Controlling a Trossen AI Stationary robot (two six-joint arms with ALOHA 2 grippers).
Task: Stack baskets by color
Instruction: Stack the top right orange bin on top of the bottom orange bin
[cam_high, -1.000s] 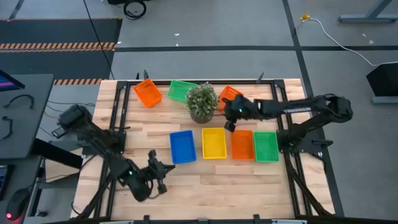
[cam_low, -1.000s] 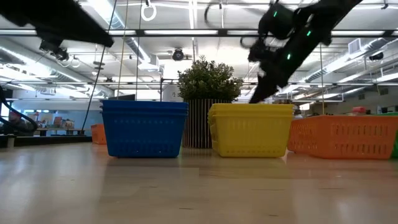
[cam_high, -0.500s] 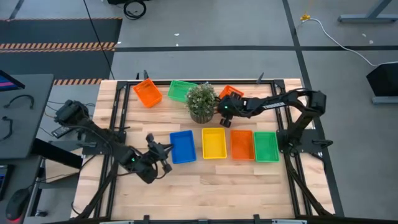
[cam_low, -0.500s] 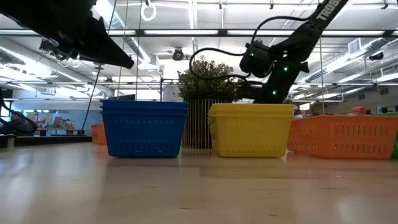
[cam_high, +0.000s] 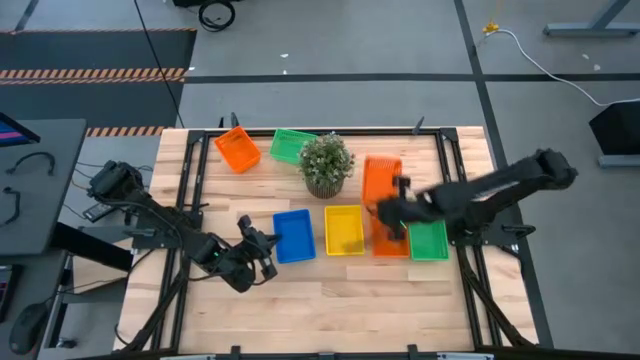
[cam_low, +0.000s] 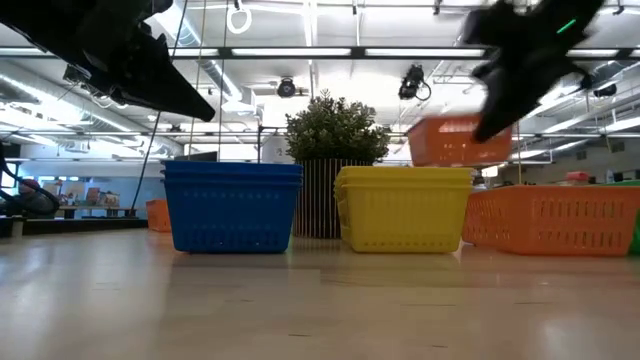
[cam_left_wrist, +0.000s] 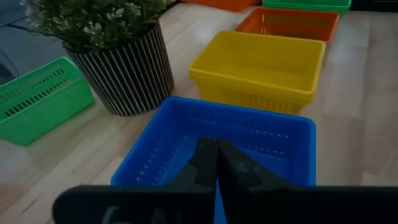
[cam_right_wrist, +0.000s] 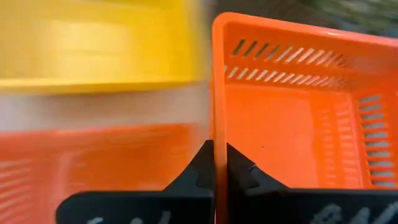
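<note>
Aloft over the orange stack (cam_high: 390, 238), orange basket (cam_high: 381, 180) pinched by its rim in right gripper (cam_high: 397, 207) jaws, ready for nesting; left gripper (cam_high: 266, 251) jaws closed, empty, beside blue basket (cam_high: 293, 235).

Potted plant (cam_high: 326, 164) behind basket row (cam_high: 345, 231)

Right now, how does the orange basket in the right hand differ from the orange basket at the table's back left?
The held orange basket is off the table, pinched by its rim in the shut right hand; the back-left orange basket rests on the table, untouched. The held one hangs above the orange basket in the front row; the back-left one sits alone beside a green basket. Both look alike in shape and colour.
</note>
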